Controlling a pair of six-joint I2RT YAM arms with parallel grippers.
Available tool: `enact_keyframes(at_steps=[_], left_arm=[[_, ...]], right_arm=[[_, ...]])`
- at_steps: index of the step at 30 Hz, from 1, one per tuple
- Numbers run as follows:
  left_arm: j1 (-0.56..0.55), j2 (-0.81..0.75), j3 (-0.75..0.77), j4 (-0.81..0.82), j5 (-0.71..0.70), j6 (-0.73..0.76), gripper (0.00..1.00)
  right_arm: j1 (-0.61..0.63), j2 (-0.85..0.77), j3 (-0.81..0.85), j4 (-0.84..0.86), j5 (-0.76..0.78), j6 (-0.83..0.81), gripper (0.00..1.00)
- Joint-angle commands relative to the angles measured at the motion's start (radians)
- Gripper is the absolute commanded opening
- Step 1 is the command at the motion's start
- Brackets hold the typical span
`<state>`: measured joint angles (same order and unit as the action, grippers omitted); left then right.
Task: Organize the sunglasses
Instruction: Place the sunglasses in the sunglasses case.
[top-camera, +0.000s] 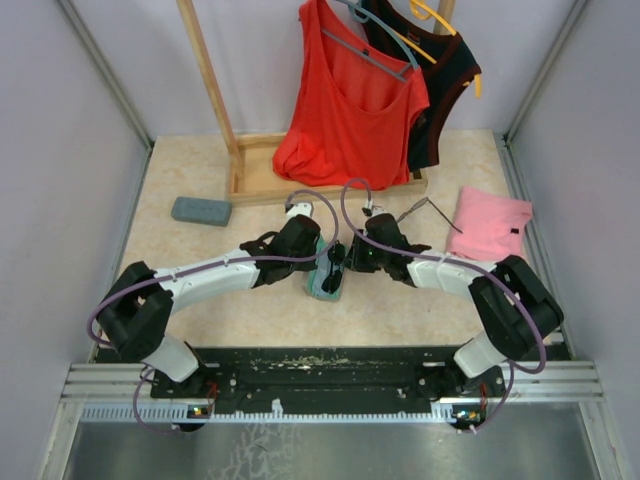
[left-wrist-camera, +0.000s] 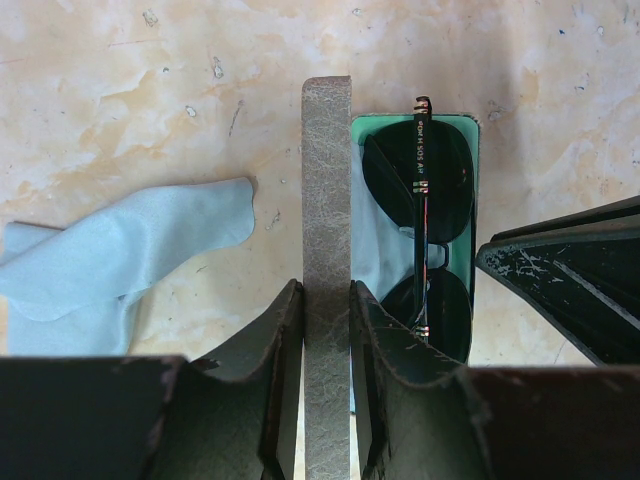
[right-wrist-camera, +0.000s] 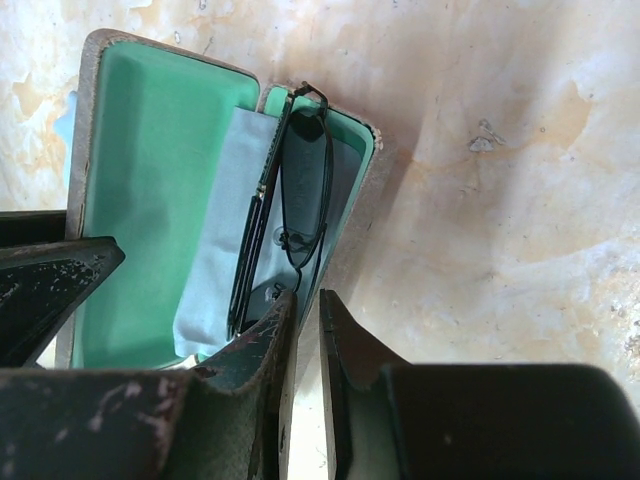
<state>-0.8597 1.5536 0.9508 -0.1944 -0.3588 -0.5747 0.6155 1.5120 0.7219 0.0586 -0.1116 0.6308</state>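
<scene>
An open grey glasses case (top-camera: 322, 281) with a green lining lies at the table's middle. One pair of sunglasses (left-wrist-camera: 420, 200) lies folded inside it on a light blue cloth (right-wrist-camera: 222, 250). My left gripper (left-wrist-camera: 325, 292) is shut on the upright lid (left-wrist-camera: 327, 180), whose grey edge runs between the fingers. My right gripper (right-wrist-camera: 308, 298) sits at the case's right rim, jaws a narrow gap apart, one finger over the sunglasses' (right-wrist-camera: 300, 190) near end and the rim pinched. A second pair of sunglasses (top-camera: 432, 211) lies on the table to the right, beside the pink cloth.
A loose light blue cloth (left-wrist-camera: 120, 260) lies left of the case. A closed grey case (top-camera: 201, 210) rests at the far left. A folded pink cloth (top-camera: 490, 222) is at the right. A wooden rack base (top-camera: 255, 182) with a red top (top-camera: 350, 110) and a black top (top-camera: 448, 90) stands behind.
</scene>
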Motion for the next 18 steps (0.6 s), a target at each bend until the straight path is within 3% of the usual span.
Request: enact_keyframes(at_steps=[1,18], left_arm=[[-0.005,-0.016,0.008,0.019,-0.002,0.007,0.29],[-0.004,-0.018,0.005,0.019,-0.003,0.006,0.29]], right_arm=[[0.009,-0.031,0.043,0.017,0.022,-0.018,0.16],[0.011,0.014,0.053,0.060,-0.023,-0.003,0.13]])
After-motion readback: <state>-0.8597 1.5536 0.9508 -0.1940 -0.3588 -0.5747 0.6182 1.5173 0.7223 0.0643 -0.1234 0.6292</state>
